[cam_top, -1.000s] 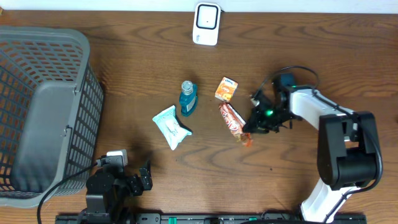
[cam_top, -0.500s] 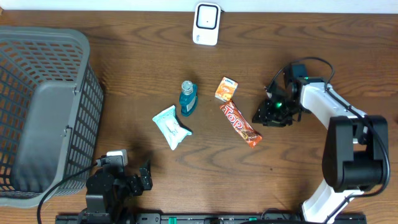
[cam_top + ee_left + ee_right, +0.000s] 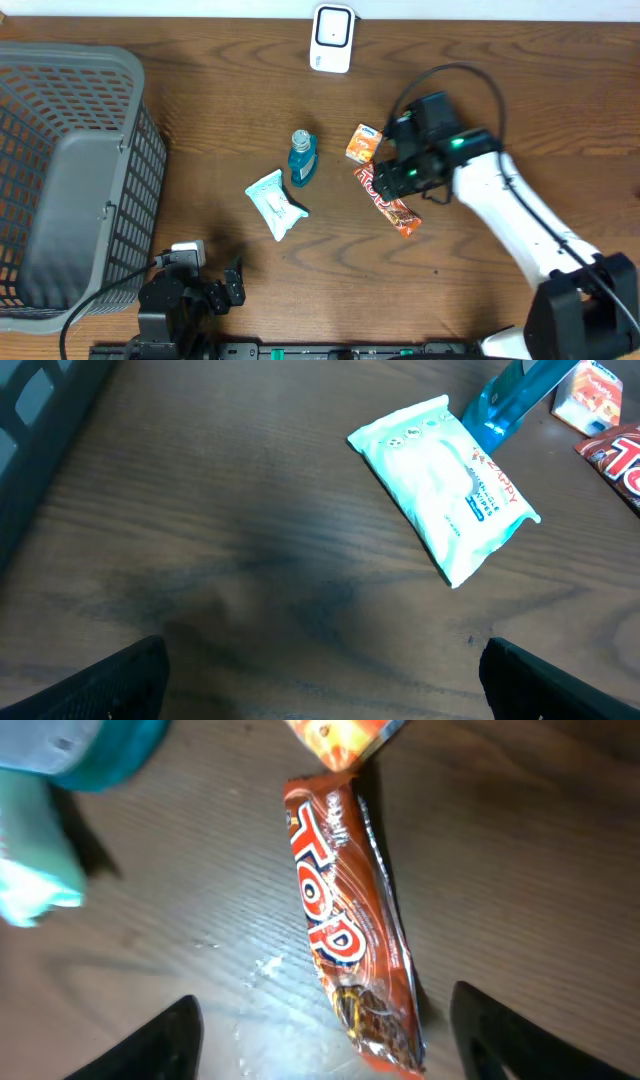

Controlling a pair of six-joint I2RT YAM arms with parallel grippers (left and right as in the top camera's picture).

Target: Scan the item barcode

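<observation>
A red-brown "Top" snack bar [image 3: 392,206] lies flat on the wooden table, slanting down to the right. My right gripper [image 3: 386,180] hovers over its upper end, open and holding nothing. In the right wrist view the bar [image 3: 350,930] runs down between my two dark fingers [image 3: 165,1040] without touching either; the right gripper [image 3: 325,1040] stands wide. My left gripper [image 3: 225,285] rests near the front edge, open and empty [image 3: 320,680]. A white scanner [image 3: 331,38] stands at the table's back edge.
A small orange box [image 3: 364,143] sits just above the bar. To its left are a blue bottle [image 3: 302,158] and a pale green wipes packet [image 3: 275,203], which also shows in the left wrist view [image 3: 445,490]. A grey mesh basket [image 3: 70,180] fills the left side.
My right gripper went from shut to open. It swung right, away from the bar, then back left over the bar's upper end. The left arm has not moved.
</observation>
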